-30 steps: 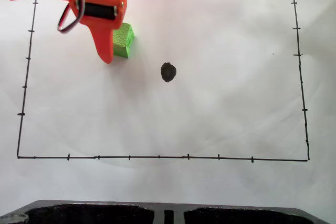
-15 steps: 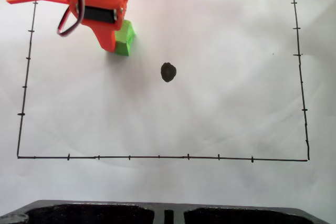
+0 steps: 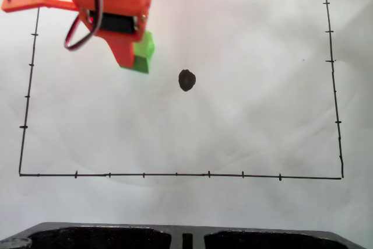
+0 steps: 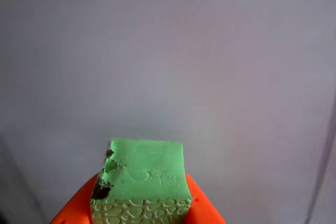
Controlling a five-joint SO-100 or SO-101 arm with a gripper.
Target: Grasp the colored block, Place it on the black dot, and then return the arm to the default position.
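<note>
Green bumpy cube, the colored block, sits squeezed in the orange plastic end effector near the white paper's top-left corner. Both orange fingers press its sides in the wrist view. The black dot lies to its right and a little lower in the fixed view, close by.

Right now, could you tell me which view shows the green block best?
The wrist view: the block sits close and unobstructed, its smooth top and bumpy front face clear, with orange fingers on either side. In the fixed view the block is small and partly hidden behind the gripper, left of the black dot.
</note>
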